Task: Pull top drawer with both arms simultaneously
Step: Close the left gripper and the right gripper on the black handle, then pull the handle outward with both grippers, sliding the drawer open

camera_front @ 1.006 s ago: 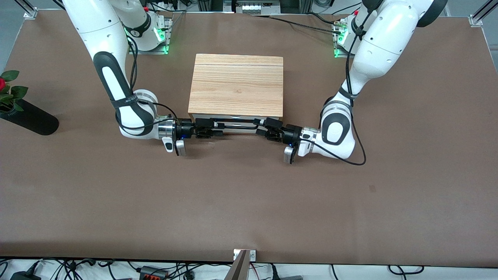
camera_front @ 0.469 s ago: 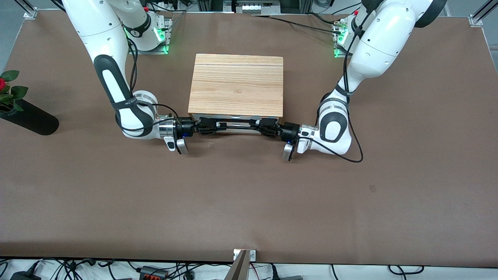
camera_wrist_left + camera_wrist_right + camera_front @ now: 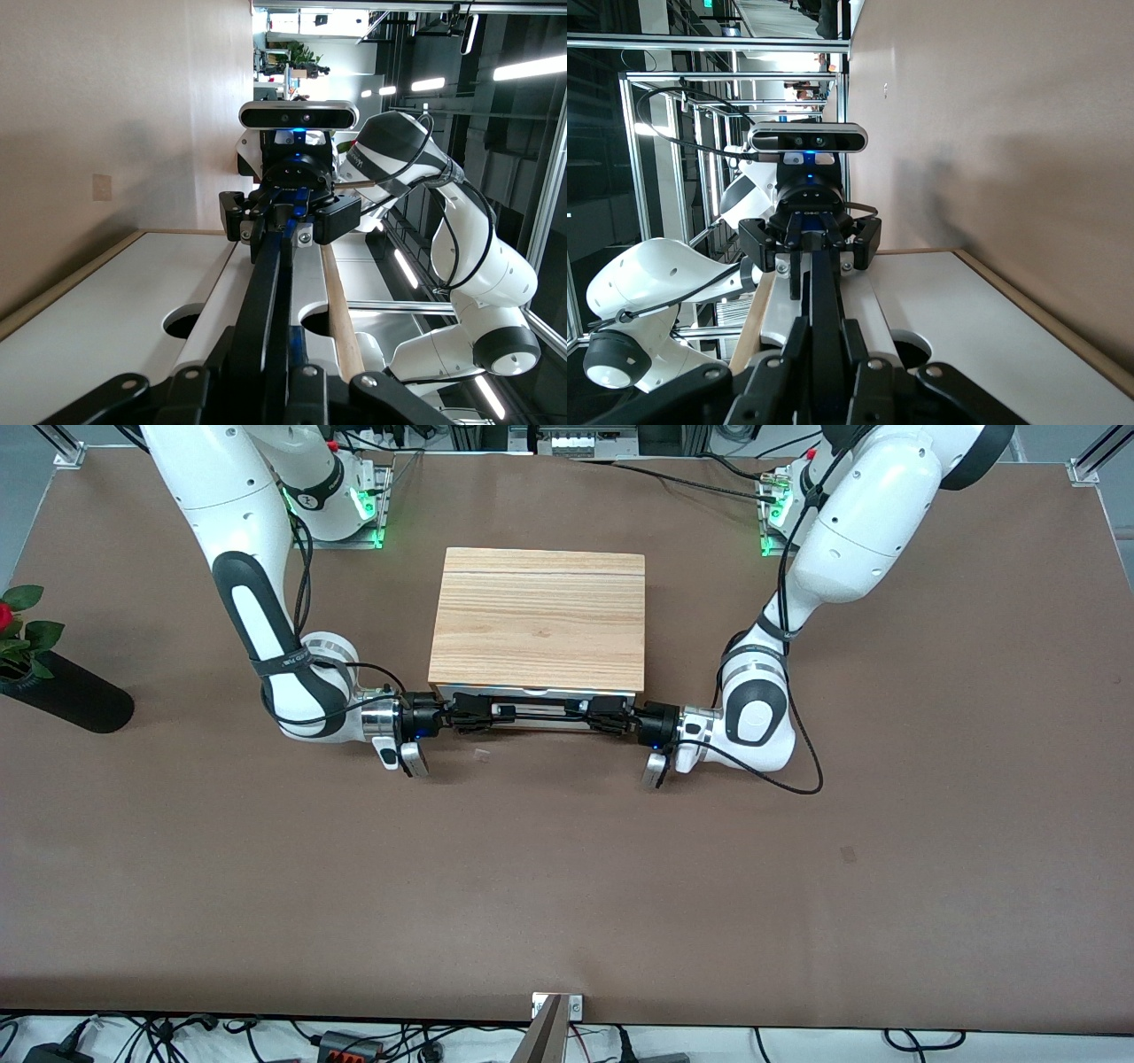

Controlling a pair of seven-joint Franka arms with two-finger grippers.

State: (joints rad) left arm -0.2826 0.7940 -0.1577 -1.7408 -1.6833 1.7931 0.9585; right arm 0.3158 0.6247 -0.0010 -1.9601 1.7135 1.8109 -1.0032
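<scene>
At the cabinet's front, right claw (image 3: pixel 484 714) is gripping the bar handle (image 3: pixel 537 714), left claw still closing around it; top drawer (image 3: pixel 532 693) barely out, pull remaining.

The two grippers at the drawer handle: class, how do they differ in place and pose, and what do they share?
The left gripper is closing on the black handle toward the left arm's end of the table; the right gripper grips it toward the right arm's end. They point at each other along the bar, from opposite ends. Shared: both lie level in front of the top drawer, jaws around the same handle.
</scene>
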